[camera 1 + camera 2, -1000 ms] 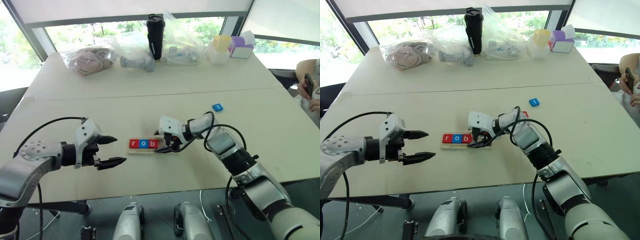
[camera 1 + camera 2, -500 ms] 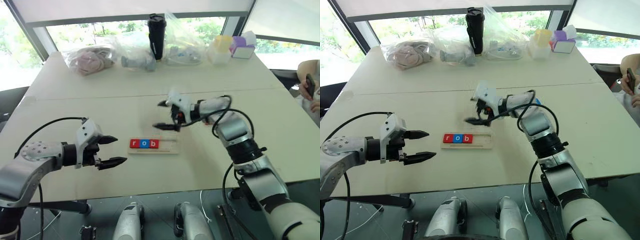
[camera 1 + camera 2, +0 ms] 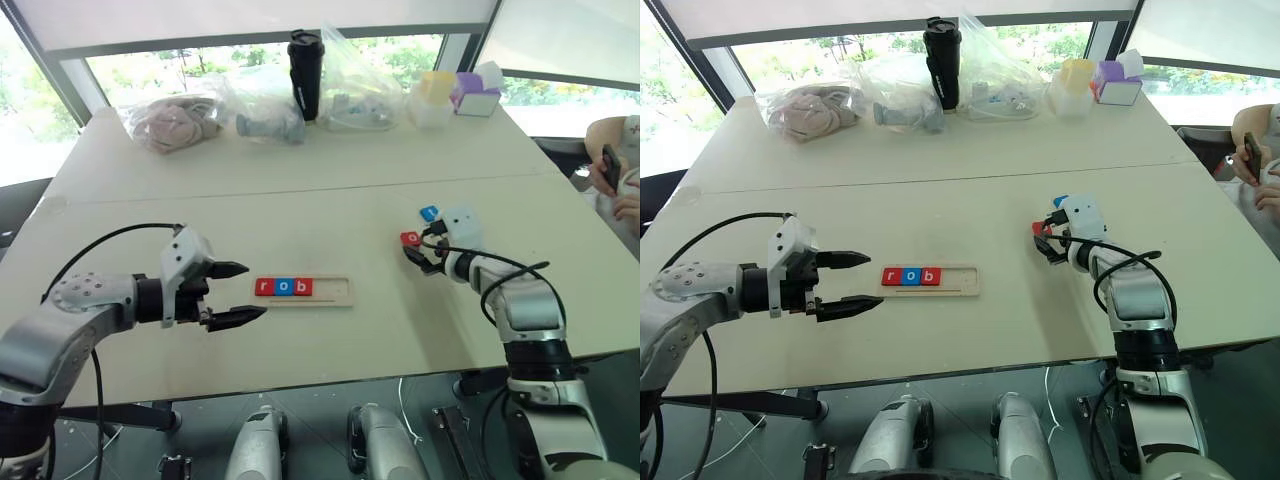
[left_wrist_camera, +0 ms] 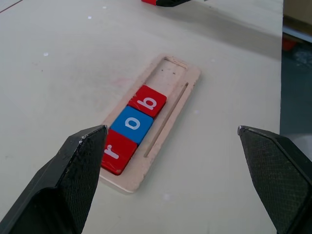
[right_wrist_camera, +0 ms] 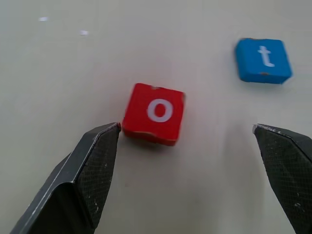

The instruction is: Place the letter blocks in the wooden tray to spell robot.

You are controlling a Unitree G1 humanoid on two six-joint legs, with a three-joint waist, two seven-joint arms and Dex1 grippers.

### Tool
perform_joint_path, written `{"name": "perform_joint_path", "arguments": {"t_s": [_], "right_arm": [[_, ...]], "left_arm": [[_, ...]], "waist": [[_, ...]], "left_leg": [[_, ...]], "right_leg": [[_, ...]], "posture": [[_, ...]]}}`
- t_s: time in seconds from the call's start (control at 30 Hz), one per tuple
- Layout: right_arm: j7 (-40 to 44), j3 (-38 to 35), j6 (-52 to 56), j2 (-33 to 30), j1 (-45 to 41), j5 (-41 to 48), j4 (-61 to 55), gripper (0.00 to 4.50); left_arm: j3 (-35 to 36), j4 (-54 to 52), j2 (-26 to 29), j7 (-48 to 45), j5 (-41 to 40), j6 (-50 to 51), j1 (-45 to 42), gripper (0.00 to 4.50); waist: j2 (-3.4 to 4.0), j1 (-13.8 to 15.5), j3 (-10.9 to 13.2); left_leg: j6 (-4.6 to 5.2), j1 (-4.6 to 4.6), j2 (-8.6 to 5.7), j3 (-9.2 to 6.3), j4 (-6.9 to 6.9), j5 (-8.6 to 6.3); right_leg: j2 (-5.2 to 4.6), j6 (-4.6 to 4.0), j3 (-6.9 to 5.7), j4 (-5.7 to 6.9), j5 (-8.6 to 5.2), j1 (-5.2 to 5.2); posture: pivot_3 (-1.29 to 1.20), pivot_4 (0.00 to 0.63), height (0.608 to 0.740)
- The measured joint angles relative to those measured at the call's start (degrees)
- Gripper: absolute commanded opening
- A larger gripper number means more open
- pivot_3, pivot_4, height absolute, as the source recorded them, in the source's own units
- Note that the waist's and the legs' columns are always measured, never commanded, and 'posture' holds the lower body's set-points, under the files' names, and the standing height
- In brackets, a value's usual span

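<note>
Red o block (image 5: 153,113): on the tabletop (image 3: 300,190), just ahead of the right gripper (image 5: 187,141), touching one finger's tip.
Right fingers: spread wide, holding nothing.
Left gripper (image 3: 233,293): spread, empty.
Wooden tray (image 3: 335,291): has r, o, b; nearer left fingers.

Silver arms, black cables, white wrists, 2 black-fingered hands (image 3: 235,292) (image 3: 418,252).

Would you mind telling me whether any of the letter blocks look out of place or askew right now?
Two do. The red o and blue t lie loose on the table, away from the wooden tray, which holds r, o, b with two empty slots. The red o sits slightly skewed between the open right pincer fingers.
</note>
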Motion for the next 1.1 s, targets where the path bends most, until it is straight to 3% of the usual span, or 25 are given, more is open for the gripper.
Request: {"name": "perform_joint_path", "arguments": {"t_s": [0.2,0.3,0.47,0.67,0.83,0.97,1.1], "right_arm": [[-4.2,-1.3,2.1,4.0,-2.6,1.6,2.6,4.45],[-5.9,-2.3,3.7,5.2,-2.8,2.3,2.3,3.59],[-7.7,-2.2,4.5,5.3,-2.6,2.3,1.7,1.24],[-8.0,-3.1,9.8,5.0,-1.3,4.6,-3.8,1.21],[-9.4,-6.7,24.5,3.1,2.1,6.9,-21.5,1.21],[-13.6,-10.0,38.7,9.4,5.4,6.6,-35.2,1.21],[-16.3,-8.4,45.1,15.4,8.4,6.4,-41.7,1.21]], "left_arm": [[-1.6,1.0,-0.4,0.0,1.3,-0.8,-0.2,4.5],[-1.7,0.9,-0.4,0.1,1.7,-0.8,-0.1,4.5],[-1.7,0.9,-0.4,0.1,2.1,-0.9,0.1,4.5],[-1.9,1.1,-1.2,0.1,2.2,-1.0,-0.1,4.5],[-2.3,2.3,-1.3,-0.4,2.6,-1.5,-0.6,4.5],[-3.2,3.8,-1.4,-1.3,3.5,-2.4,-2.0,4.5],[-4.4,5.0,-1.5,-2.3,4.1,-3.1,-3.2,4.5]], "waist": [[-0.01,0.0,0.0],[-0.03,0.1,0.0],[-0.02,0.0,0.0],[-0.01,0.2,0.0],[0.01,0.3,0.0],[0.0,0.1,0.0],[0.02,0.1,0.0]], "left_leg": [[0.0,-0.05,0.0,0.0,-0.04,0.0],[0.0,-0.03,0.0,0.0,-0.04,0.0],[0.0,-0.01,0.0,-0.02,-0.04,0.0],[0.0,-0.06,0.0,-0.02,-0.04,0.0],[0.0,-0.11,0.0,-0.04,-0.07,-0.01],[-0.01,-0.09,0.03,-0.08,-0.09,-0.01],[-0.01,-0.1,0.04,-0.1,-0.09,-0.01]], "right_leg": [[0.02,-0.08,0.05,-0.05,0.06,0.0],[0.02,-0.09,0.05,-0.04,0.05,0.02],[0.02,-0.05,0.05,-0.04,0.02,0.01],[0.02,-0.07,0.05,-0.05,0.03,-0.01],[0.0,-0.07,0.05,-0.07,0.02,-0.06],[0.03,-0.03,0.04,-0.06,-0.01,-0.09],[0.02,-0.01,0.04,-0.06,-0.03,-0.12]], "posture": [[0.0,0.15,0.74],[0.0,0.15,0.74],[0.0,0.15,0.74],[0.0,0.15,0.74],[0.0,0.15,0.74],[0.0,0.15,0.74],[0.0,0.15,0.74]]}}
